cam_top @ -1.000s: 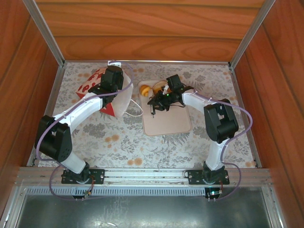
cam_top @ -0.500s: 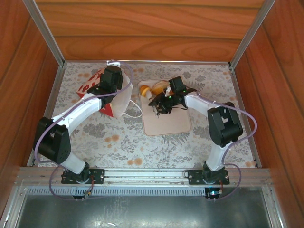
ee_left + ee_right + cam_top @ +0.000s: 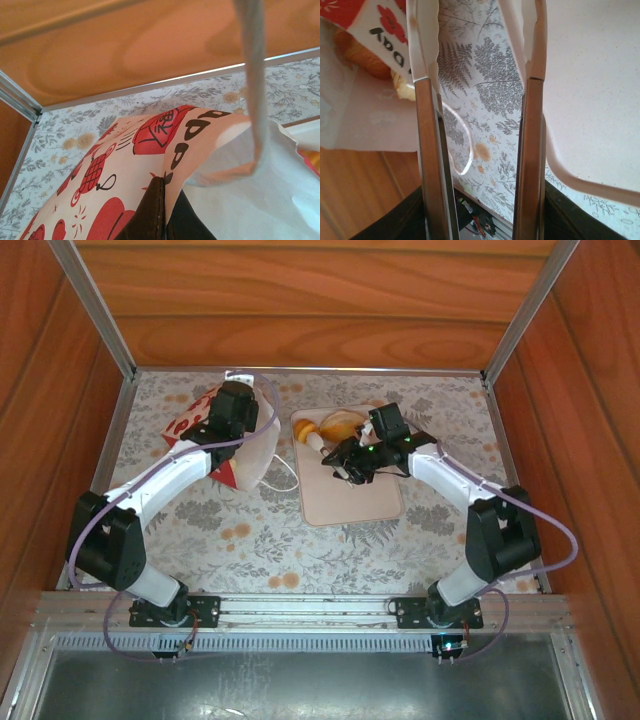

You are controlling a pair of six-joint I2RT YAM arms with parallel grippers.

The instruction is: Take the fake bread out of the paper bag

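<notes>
Fake bread (image 3: 335, 424) was spotted piled golden at the far end of the beige tray (image 3: 360, 502). In the right wrist view another orange-brown piece was glimpsed by the mouth of the paper bag (image 3: 200, 418), though whether it lay inside could not be told. The bag was held tilted just left of the tray with its white mouth turned toward it. Its printed wall was pinched between the pressed-together fingers of the left gripper (image 3: 161, 202), and a cord handle (image 3: 252, 75) was left hanging loose. The right gripper (image 3: 479, 40) was poised over the tray near the bread, fingers (image 3: 427, 150) half open with nothing between them. The next reach was judged best made low and straight into the mouth. The jaws should be closed only once a piece was straddled, the cord loop avoided, and the bag clamped firmly so it would not be dragged along.
</notes>
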